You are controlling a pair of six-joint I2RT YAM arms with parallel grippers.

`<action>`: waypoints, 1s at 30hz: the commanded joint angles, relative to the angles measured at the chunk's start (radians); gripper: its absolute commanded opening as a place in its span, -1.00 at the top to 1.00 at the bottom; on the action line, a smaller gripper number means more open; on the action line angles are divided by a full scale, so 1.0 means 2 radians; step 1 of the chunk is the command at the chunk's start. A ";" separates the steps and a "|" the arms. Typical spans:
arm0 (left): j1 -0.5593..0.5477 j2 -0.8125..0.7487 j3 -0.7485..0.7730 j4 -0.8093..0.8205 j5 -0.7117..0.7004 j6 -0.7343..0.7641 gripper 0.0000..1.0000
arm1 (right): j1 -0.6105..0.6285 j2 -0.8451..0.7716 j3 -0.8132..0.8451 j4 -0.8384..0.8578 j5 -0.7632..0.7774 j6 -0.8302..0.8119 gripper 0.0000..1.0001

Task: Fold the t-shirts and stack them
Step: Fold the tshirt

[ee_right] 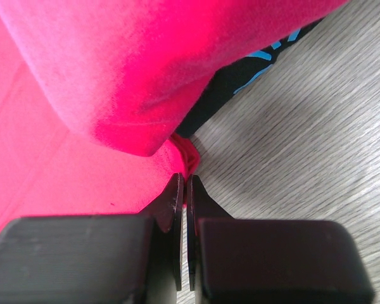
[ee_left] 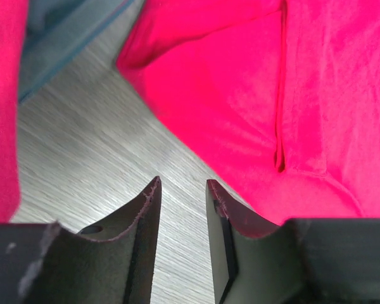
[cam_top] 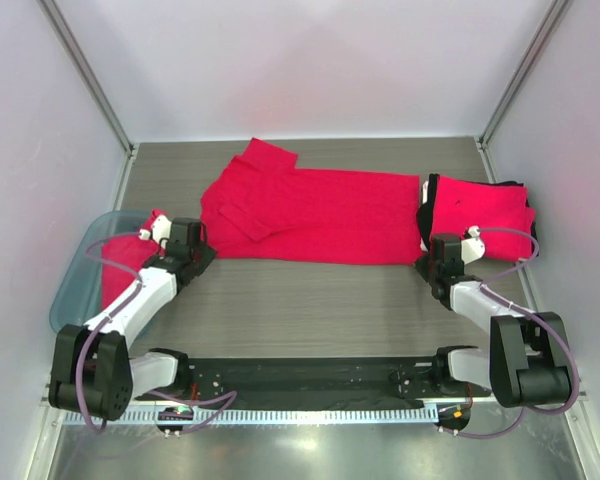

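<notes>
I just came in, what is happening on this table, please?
A robot is folding red t-shirts. One shirt lies half folded in the middle of the table. The left hand is open over bare table beside it, holding nothing. The right hand is shut at its other end, next to a folded stack. Another shirt lies in the teal bin.

Plain white walls [cam_top: 310, 60] enclose a grey wood-grain table [cam_top: 300, 310]
</notes>
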 commanded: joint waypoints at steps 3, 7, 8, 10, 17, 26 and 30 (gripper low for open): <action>-0.001 0.019 -0.007 0.039 0.029 -0.069 0.35 | -0.003 -0.013 -0.001 0.017 0.007 -0.006 0.96; -0.001 0.063 0.008 0.044 0.031 -0.084 0.36 | -0.003 -0.012 -0.001 0.018 0.006 -0.006 0.96; -0.001 0.076 0.009 0.045 0.029 -0.086 0.31 | -0.003 -0.013 -0.001 0.018 0.007 -0.006 0.96; -0.001 0.086 0.012 0.049 0.025 -0.088 0.29 | -0.003 -0.014 -0.001 0.018 0.007 -0.006 0.96; -0.001 0.116 0.019 0.070 0.001 -0.082 0.23 | -0.004 -0.015 -0.001 0.018 0.007 -0.006 0.95; 0.004 0.168 0.050 0.057 -0.027 -0.074 0.31 | -0.005 -0.019 -0.003 0.017 0.004 -0.007 0.95; 0.009 0.194 0.060 0.052 -0.020 -0.078 0.37 | -0.004 -0.022 -0.004 0.017 0.004 -0.006 0.95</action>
